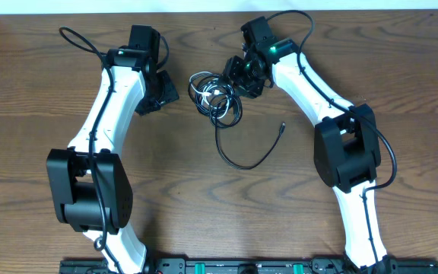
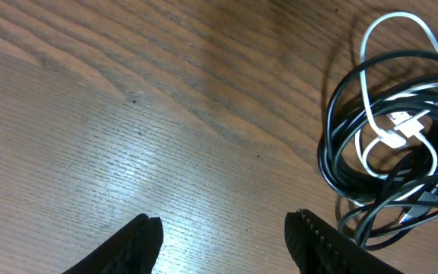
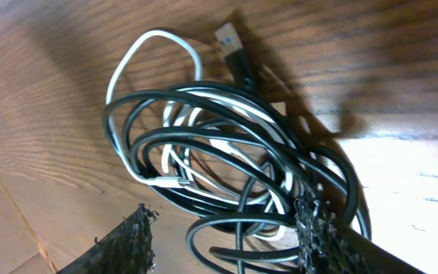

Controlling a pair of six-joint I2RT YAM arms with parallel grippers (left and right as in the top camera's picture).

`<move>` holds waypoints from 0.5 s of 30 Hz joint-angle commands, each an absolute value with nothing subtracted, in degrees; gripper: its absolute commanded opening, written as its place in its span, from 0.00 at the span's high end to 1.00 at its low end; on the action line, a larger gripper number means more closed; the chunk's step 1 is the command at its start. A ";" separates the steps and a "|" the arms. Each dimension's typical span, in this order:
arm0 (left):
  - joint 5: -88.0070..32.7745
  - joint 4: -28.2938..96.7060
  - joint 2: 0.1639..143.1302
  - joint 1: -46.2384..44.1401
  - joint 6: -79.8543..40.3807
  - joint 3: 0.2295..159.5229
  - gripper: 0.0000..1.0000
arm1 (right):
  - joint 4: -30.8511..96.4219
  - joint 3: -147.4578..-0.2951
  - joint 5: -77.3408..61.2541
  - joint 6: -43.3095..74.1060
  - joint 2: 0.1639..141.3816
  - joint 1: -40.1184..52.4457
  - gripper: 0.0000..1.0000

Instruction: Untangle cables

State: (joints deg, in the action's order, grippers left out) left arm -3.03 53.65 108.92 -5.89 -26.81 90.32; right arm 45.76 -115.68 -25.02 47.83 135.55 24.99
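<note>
The cables [image 1: 215, 95] lie in one knotted bundle at the table's back middle, black loops wound around a white cord [image 1: 207, 93]. One black tail [image 1: 238, 162] curves toward the front and ends in a small plug [image 1: 283, 127]. My left gripper [image 1: 160, 93] is left of the bundle; in the left wrist view it [image 2: 225, 221] is open over bare wood, with the cables [image 2: 394, 137] off to its right. My right gripper [image 1: 245, 74] is at the bundle's right edge. In the right wrist view it [image 3: 226, 213] is open with black loops [image 3: 242, 228] between its fingers. A USB plug [image 3: 230, 42] sticks out beyond the bundle.
The wooden table [image 1: 204, 198] ends at a pale back edge [image 1: 204, 7]. A dark rail [image 1: 234, 266] runs along the front between the two arm bases. Thick black arm wires [image 1: 78, 38] loop near the left arm.
</note>
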 commanded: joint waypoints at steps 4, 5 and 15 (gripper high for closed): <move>-2.33 54.22 109.30 -6.11 -26.89 89.71 0.42 | 46.46 -115.26 -23.46 50.37 135.76 24.64 0.40; -2.33 54.22 109.30 -6.20 -26.89 89.71 0.41 | 46.50 -115.26 -22.96 50.37 135.76 24.40 0.40; -2.31 54.17 109.30 -7.16 -26.89 89.71 0.41 | 47.16 -115.26 -23.79 51.33 135.76 19.64 0.37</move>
